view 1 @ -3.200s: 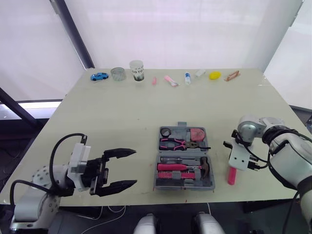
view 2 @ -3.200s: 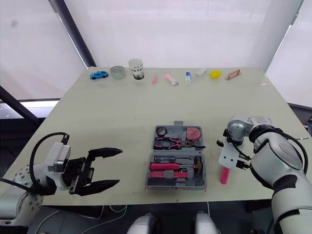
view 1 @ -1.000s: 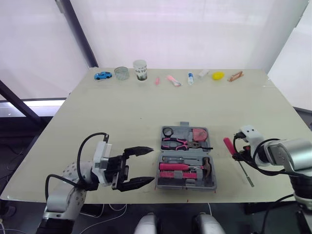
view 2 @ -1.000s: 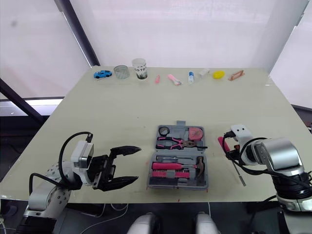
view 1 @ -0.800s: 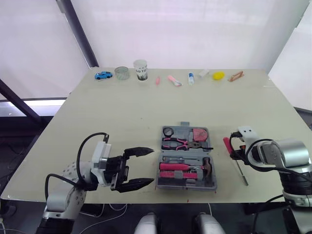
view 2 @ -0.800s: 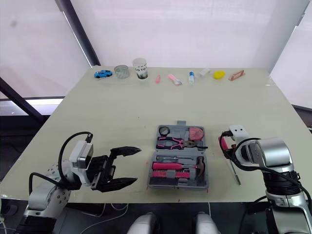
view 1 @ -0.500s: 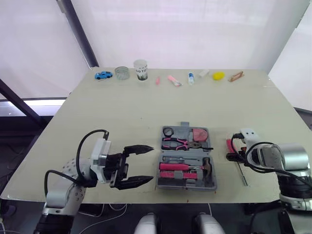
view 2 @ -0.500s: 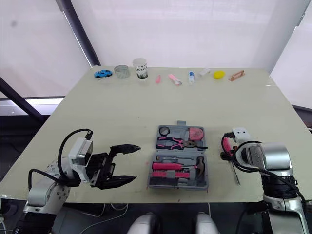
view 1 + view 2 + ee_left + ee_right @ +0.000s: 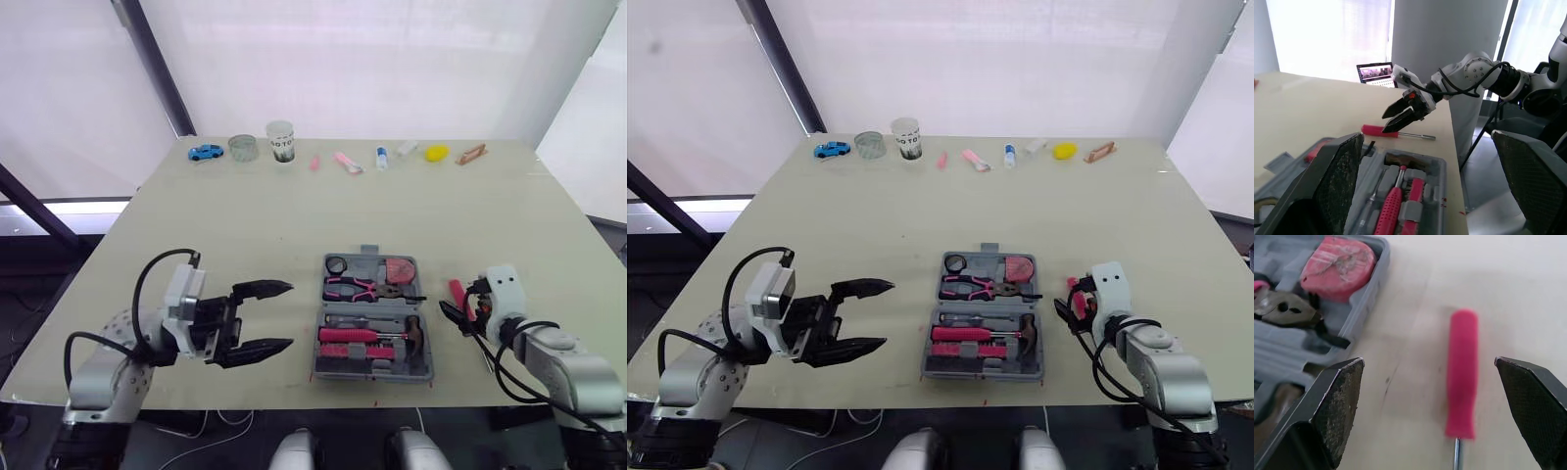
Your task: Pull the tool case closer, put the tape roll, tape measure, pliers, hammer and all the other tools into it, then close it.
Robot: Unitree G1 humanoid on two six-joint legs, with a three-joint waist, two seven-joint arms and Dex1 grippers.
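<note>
Right gripper (image 9: 1428, 362) had drawn back toward the near edge since 3.2 s ago. Its fingers were spread wide and held nothing. The screwdriver (image 9: 1462, 377) lay flat on the table (image 9: 245, 225) ahead of them, just right of the case (image 9: 372, 374). Earlier its handle had shown under the right wrist, nearer the edge.

Judgement: the screwdriver was still unpacked and needed a fresh grasp.

Left gripper (image 9: 290, 314) was open and empty, left of the case, slightly farther from it than 1.0 s ago.

The screwdriver had a pink handle at its far end and a thin bare shaft pointing toward the near edge.

The case lay open flat, holding the hammer (image 9: 411, 336), pliers (image 9: 353, 287), tape measure (image 9: 397, 267) and tape roll (image 9: 335, 264).

At the far edge stood a cup (image 9: 280, 142) and a toy car (image 9: 204, 153).
</note>
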